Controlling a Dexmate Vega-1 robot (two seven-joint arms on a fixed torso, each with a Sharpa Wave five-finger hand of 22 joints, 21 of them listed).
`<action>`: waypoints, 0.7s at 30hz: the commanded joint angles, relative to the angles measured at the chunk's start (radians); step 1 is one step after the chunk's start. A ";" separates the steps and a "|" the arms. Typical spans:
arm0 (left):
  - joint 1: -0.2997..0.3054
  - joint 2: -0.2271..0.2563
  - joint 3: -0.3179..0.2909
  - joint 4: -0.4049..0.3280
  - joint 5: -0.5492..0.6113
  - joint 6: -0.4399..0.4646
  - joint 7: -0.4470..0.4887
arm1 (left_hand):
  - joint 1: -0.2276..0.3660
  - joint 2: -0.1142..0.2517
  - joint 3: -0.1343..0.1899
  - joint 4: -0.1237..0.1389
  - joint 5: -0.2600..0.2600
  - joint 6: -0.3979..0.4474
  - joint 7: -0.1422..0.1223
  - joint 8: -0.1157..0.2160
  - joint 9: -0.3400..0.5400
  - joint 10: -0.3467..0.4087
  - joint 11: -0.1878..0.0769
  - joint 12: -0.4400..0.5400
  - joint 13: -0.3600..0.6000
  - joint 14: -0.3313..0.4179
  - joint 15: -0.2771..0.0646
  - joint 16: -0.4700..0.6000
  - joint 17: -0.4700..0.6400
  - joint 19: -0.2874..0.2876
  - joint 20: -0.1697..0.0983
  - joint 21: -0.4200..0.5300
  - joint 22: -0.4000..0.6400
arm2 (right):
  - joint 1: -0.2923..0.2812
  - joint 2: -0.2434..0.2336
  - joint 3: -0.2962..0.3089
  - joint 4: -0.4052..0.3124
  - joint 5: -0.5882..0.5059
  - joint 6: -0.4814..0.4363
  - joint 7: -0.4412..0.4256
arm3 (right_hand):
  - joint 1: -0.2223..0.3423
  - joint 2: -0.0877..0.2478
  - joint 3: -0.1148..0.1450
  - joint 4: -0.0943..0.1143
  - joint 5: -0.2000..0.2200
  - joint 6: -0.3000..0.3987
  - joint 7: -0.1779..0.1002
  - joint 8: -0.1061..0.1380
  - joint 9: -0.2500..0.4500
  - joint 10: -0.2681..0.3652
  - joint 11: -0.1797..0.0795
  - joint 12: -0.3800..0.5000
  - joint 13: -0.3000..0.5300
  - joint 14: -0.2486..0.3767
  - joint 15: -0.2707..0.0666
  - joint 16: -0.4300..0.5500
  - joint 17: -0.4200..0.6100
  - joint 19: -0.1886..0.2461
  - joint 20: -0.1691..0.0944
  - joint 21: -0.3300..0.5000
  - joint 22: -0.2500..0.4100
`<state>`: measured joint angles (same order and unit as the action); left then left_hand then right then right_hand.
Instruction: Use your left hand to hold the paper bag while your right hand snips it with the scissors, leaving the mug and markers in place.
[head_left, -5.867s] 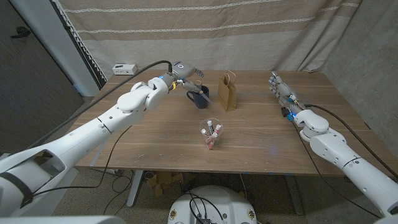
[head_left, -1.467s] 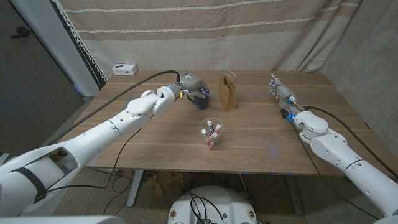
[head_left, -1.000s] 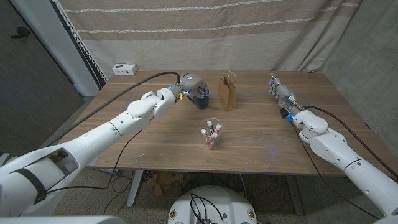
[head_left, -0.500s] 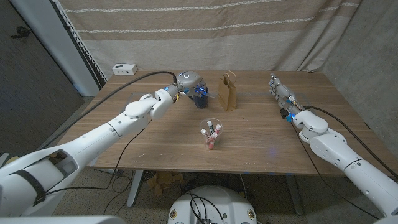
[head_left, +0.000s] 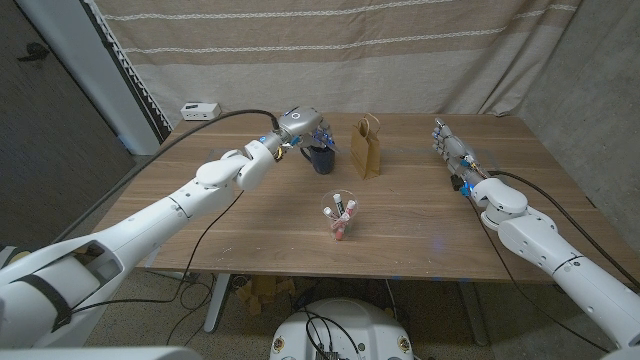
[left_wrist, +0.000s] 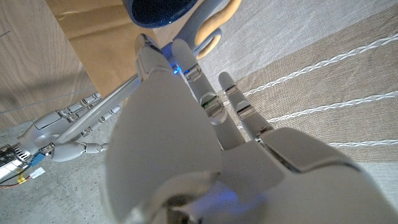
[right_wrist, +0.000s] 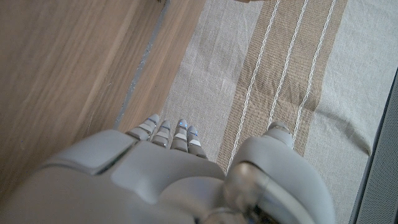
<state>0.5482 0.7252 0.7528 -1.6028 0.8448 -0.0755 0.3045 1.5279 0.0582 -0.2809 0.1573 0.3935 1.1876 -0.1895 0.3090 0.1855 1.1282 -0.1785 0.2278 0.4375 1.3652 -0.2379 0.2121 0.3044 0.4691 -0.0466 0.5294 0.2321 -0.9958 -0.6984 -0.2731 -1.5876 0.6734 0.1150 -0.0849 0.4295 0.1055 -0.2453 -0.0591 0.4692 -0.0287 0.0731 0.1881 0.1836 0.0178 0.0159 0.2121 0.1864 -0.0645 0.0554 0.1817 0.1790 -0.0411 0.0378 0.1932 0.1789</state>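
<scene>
The left hand (head_left: 303, 124) is closed on the mug (head_left: 320, 158), just beside the upright paper bag (head_left: 365, 147) it must steady, while the right hand (head_left: 451, 150) waits open, well apart on the counter (head_left: 250, 225).

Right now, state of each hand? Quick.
Left hand: closed, holding the mug.
Right hand: open, fingers straight, empty, at the table's right side.
</scene>
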 joint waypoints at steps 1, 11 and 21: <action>0.004 -0.001 -0.009 0.014 0.008 -0.022 0.072 | 0.085 0.106 -0.009 0.001 0.002 0.002 0.012 -0.006 0.001 0.069 -0.032 -0.005 0.075 0.008 -0.002 0.008 0.002 0.006 -0.113 0.013 0.003 | 0.006 0.000 -0.004 0.005 -0.006 0.005 0.005 | 0.005 0.003 -0.008 0.000 -0.003 -0.001 -0.003 0.006 0.002 0.004 -0.002 0.002 0.002 -0.001 0.001 0.005 0.003 0.001 0.005 0.005 0.004; 0.013 -0.008 -0.015 0.016 0.006 -0.019 0.111 | 0.081 0.105 -0.010 0.000 -0.002 -0.006 0.014 -0.014 0.003 0.073 -0.033 -0.006 0.070 0.000 -0.002 0.004 -0.001 0.006 -0.115 0.024 0.003 | 0.005 0.003 -0.002 0.008 -0.005 0.012 0.005 | 0.006 0.004 -0.008 0.000 -0.003 0.000 -0.004 0.006 0.002 0.004 -0.002 0.002 0.002 -0.001 -0.003 0.005 0.003 0.001 0.005 0.005 0.004; 0.034 -0.017 -0.043 0.006 -0.045 -0.025 0.153 | 0.077 0.106 -0.011 0.001 -0.001 -0.004 0.014 -0.014 0.008 0.071 -0.034 -0.006 0.069 -0.003 -0.002 0.002 -0.003 0.006 -0.114 0.031 0.003 | 0.009 0.010 -0.005 0.019 -0.008 0.029 0.014 | 0.006 0.005 -0.008 0.001 -0.004 0.000 -0.004 0.006 0.002 0.004 -0.002 0.002 0.002 -0.001 -0.005 0.005 0.003 0.003 0.003 0.006 0.004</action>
<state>0.5644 0.7156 0.7328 -1.5892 0.8388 -0.0961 0.4136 1.5426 0.0803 -0.2838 0.1546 0.3935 1.1787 -0.1782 0.2912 0.1906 1.1302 -0.1765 0.2148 0.4373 1.3651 -0.2377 0.2120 0.3016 0.4693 -0.0466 0.5526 0.2324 -0.9909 -0.6935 -0.2744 -1.5780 0.6693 0.1300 -0.0789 0.4295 0.1055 -0.2453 -0.0591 0.4692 -0.0287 0.0731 0.1881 0.1836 0.0178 0.0160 0.2121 0.1864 -0.0645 0.0553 0.1817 0.1790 -0.0411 0.0377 0.1932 0.1789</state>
